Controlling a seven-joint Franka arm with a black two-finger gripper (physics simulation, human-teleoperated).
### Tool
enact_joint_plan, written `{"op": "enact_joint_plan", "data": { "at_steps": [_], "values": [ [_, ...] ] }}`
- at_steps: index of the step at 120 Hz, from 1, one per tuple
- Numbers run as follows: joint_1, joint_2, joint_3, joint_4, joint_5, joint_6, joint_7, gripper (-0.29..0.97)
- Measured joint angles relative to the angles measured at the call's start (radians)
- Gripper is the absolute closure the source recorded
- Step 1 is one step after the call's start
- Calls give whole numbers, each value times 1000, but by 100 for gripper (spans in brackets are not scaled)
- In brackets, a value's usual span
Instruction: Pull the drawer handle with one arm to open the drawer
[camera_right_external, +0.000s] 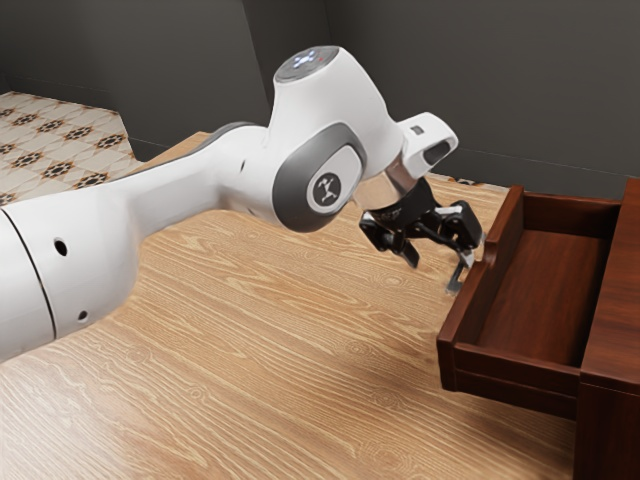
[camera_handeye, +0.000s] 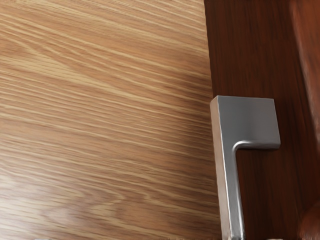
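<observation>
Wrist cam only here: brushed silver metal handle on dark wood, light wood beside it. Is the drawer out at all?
Observer: Yes. In the exterior view the dark brown wooden drawer stands out of its dark wooden cabinet, toward the exterior view's left.
Operator: How far?
Observer: Far. A long stretch of its inner floor and both side walls show in front of the cabinet.
Operator: Where's the pincer?
Observer: The black pincer is at the drawer's front panel, by the brushed silver metal handle, on the white arm that comes in from the exterior view's left.
</observation>
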Motion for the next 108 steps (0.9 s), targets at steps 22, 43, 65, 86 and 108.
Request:
{"op": "enact_joint_plan", "data": {
  "at_steps": [22, 43, 65, 86, 108],
  "values": [
    [-20, -164, 7, -76, 23, -2, -5, 5],
    [-137, -376, 52, -30, 49, -261, -209, 2],
    [-173, -429, 48, 34, 102, -620, -464, 1],
    [-148, -433, 29, -13, 152, -742, -646, 0],
    [-175, -459, 58, -142, 128, -761, -848, 0]
  ]
}}
